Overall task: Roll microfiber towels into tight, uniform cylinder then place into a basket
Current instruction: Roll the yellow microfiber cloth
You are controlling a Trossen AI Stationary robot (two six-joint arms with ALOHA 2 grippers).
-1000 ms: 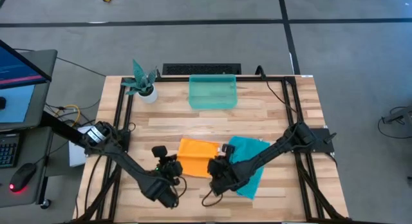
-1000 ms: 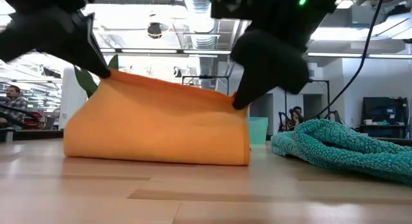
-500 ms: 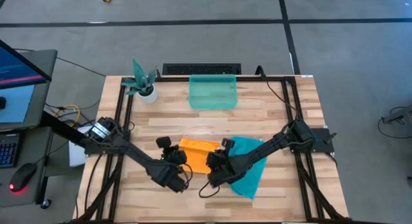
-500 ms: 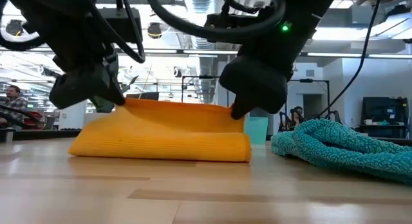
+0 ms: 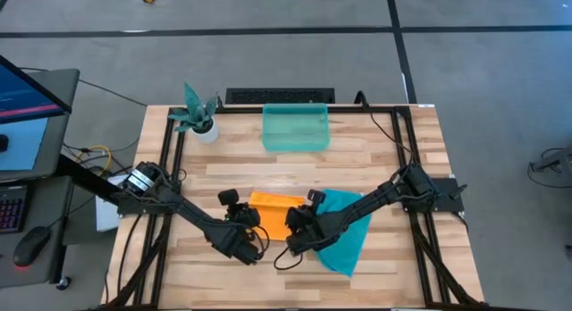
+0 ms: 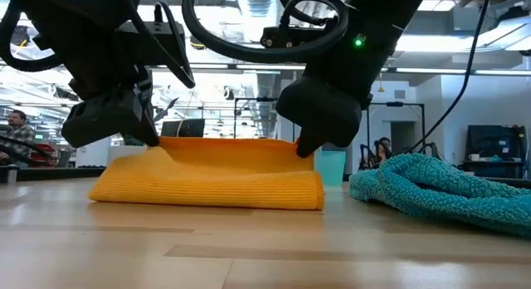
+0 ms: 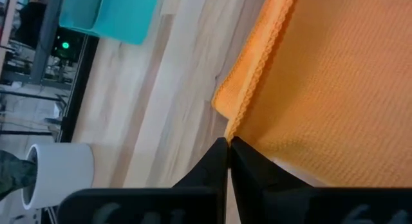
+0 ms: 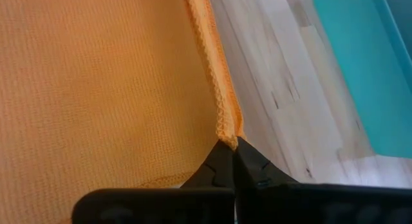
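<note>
As seen from the high view, the orange towel [image 5: 271, 212] lies folded on the near-centre of the table [image 5: 375, 150], with the left gripper [image 5: 243, 223] at its left end and the right gripper [image 5: 298, 227] at its right end. The teal towel [image 5: 347, 223] lies rumpled just beside it on the right, partly under the right arm. The basket [image 5: 296, 129] stands well apart at the far edge, with a potted plant [image 5: 197, 114] to its left.

In the low view, the orange towel [image 6: 207, 179] rests only partly on the table, its far edge held up; both grippers pinch its upper layer at opposite ends.

In the left wrist view, the left gripper [image 7: 228, 143] is fully closed, its fingertips clamped on a corner of the orange towel [image 7: 322, 89].

In the right wrist view, the right gripper [image 8: 229, 145] is likewise fully closed on the hemmed corner of the orange towel [image 8: 103, 82].
</note>
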